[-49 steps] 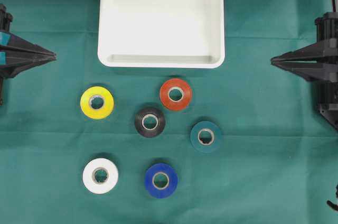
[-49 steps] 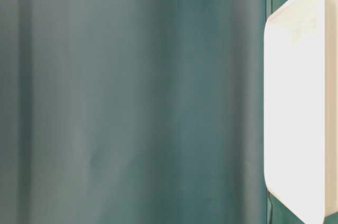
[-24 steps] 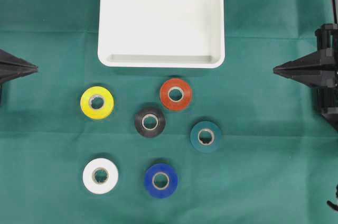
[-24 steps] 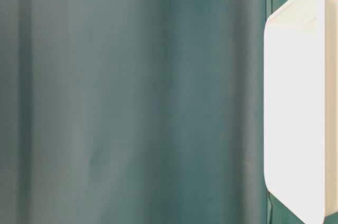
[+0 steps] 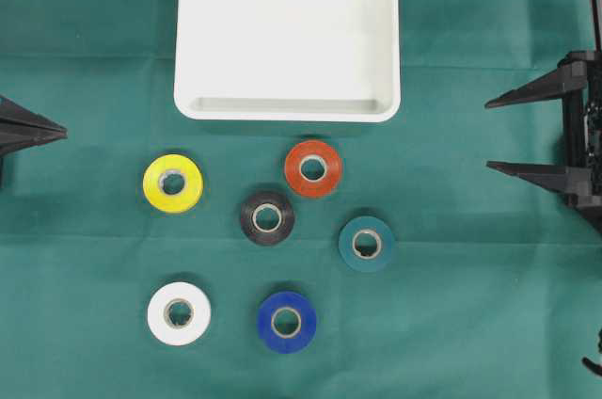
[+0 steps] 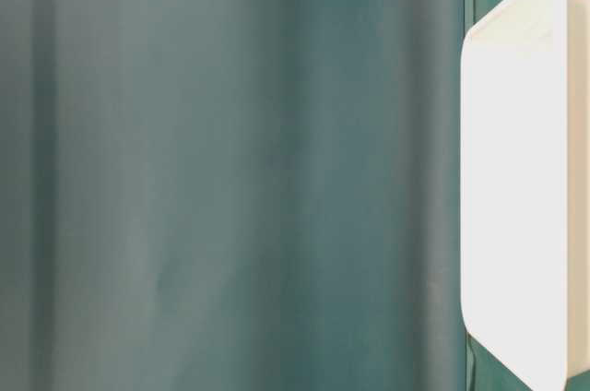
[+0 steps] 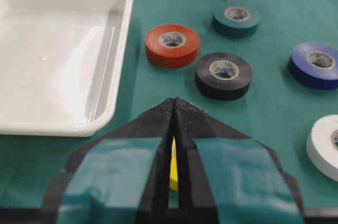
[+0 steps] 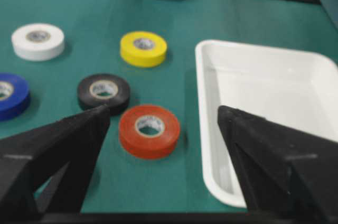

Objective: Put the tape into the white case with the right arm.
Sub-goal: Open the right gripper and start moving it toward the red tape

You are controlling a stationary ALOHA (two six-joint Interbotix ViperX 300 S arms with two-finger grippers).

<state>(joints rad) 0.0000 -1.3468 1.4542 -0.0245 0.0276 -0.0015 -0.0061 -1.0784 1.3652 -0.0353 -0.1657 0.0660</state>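
Green cloth (image 5: pixel 489 324) covers everything. The case (image 5: pixel 287 39) sits up top, nothing in it. Right gripper (image 5: pixel 491 134) waits at the right edge, fingers spread wide, gripping nothing. Six tape rolls lie below the case; the red roll (image 5: pixel 312 167) and yellow roll are nearest it, still well apart.

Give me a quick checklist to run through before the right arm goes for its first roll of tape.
1. Right gripper open, nothing between its fingers: ok.
2. Left gripper shut and parked at the left edge, away from the rolls: ok.
3. White case holds no tape yet, room to receive: ok.
4. Red tape, nearest the case, lies flat and apart from the black tape: ok.
5. Dark green tape, closest roll to the right gripper, has free cloth around it: ok.
6. Which roll is meant first: cannot tell.
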